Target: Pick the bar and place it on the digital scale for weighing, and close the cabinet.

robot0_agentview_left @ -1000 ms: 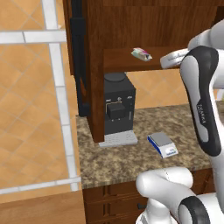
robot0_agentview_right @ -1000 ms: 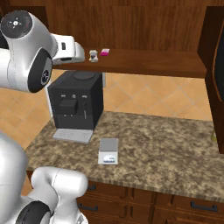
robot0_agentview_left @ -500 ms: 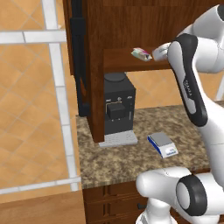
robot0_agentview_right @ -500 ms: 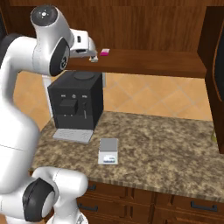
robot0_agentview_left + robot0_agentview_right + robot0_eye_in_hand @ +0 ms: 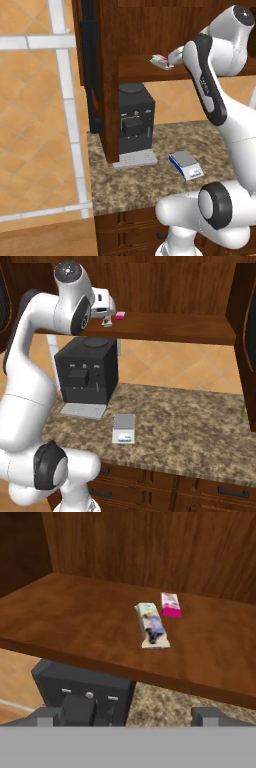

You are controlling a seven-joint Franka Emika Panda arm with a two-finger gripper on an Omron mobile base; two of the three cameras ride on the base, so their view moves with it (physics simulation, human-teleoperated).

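bar (image 5: 151, 625) mid-shelf | pink item (image 5: 170, 605) just beside | front edge clear

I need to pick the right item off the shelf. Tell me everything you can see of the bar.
The bar is a small flat rectangular packet in a pale wrapper with darker printed marks. It lies flat on the brown wooden cabinet shelf, near its front edge, beside the smaller pink-and-white item without touching it. Nothing grips it.

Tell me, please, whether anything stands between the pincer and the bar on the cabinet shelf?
Nothing visible does: the open pincer faces the bar across bare shelf; the pink item lies beyond it, to one side.
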